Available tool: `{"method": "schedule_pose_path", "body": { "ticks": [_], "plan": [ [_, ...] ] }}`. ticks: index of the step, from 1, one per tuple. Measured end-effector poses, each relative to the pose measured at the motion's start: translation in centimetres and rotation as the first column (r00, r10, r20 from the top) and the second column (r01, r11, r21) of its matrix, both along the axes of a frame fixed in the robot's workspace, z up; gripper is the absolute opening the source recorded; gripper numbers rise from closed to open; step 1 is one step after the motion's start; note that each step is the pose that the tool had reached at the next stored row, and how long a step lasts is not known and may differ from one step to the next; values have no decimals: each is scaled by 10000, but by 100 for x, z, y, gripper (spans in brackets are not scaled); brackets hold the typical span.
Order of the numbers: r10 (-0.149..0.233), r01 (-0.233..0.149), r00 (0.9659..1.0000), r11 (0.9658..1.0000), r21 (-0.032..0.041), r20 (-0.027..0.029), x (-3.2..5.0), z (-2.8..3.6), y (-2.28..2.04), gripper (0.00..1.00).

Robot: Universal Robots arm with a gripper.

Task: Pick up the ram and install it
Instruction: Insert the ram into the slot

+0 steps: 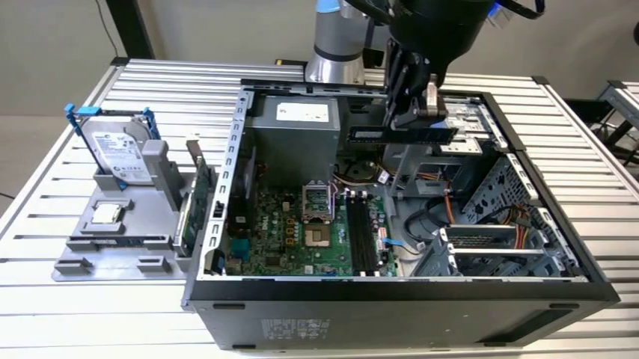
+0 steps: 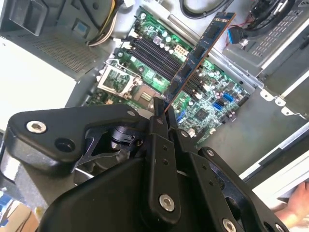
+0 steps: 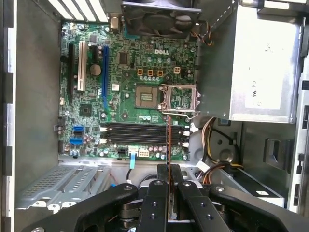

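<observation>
Exterior view: black two-finger tool clenched on long thin dark-green ram stick, held above open black computer case. Second wrist view: ram over green motherboard. First wrist view: ram edge-on, crossing black memory slots. Carry step, not seated; judged to need turning parallel to a slot

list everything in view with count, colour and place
computer case: one, black and grey, open, on table
table: one, silver, slatted
motherboard: one, green, case floor
power supply: one, grey, inside case
fan: one, black, case wall
holder: one, grey, exterior view's left of case
hard drive: one, silver in blue frame, upright in holder
expansion card: one, green, upright on holder beside case
ram: one, dark, held above motherboard
hand: one, a person's, beside case
arm: one, silver, beyond case
claw: one, black, shut on ram
</observation>
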State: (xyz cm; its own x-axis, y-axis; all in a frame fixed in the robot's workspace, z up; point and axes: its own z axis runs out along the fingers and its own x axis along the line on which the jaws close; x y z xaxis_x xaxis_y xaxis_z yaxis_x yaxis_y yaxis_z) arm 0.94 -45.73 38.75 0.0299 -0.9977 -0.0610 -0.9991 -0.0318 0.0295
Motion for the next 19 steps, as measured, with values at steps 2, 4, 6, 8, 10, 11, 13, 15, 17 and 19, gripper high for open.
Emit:
{"method": "schedule_pose_path", "body": {
  "ticks": [2,4,6,8,10,11,13,15,17,19],
  "plan": [
    [0,0,10000,10000,0,0,2,0,23,0],
    [3,-3,10000,10000,1,0,3,0,39,0],
    [7,-7,10000,10000,1,1,3,0,43,0],
    [7,-7,10000,10000,1,3,3,0,43,0],
    [9,-9,10000,10000,26,6,3,0,43,0],
    [9,-9,10000,10000,26,6,3,0,43,0],
    [9,-9,10000,10000,27,7,3,0,43,0],
    [9,-9,10000,10000,28,6,3,0,43,0],
    [9,-9,10000,10000,28,6,3,0,43,0],
    [5,-5,10000,10000,28,6,3,0,43,0]
  ]
}}
